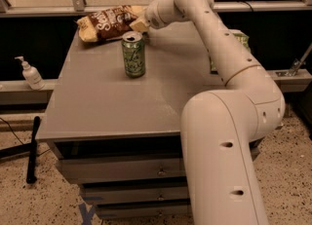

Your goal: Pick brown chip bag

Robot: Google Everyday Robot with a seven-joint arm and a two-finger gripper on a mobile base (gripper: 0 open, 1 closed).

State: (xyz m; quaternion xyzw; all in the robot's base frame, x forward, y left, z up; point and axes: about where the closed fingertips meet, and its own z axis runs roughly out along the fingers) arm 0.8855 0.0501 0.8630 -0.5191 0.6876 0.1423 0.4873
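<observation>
The brown chip bag point(105, 23) lies at the far left corner of the grey table point(107, 107). It is dark brown with tan-yellow ends and white lettering. My gripper point(139, 24) is at the bag's right end, touching or just over it, right behind the top of the green can point(133, 53). The can stands upright in front of the bag. My white arm reaches in from the lower right across the table.
A green chip bag point(242, 39) shows at the table's right edge, partly hidden by my arm. A soap dispenser point(30, 73) stands on a ledge to the left. Drawers point(122, 170) sit under the tabletop. A railing runs behind the table.
</observation>
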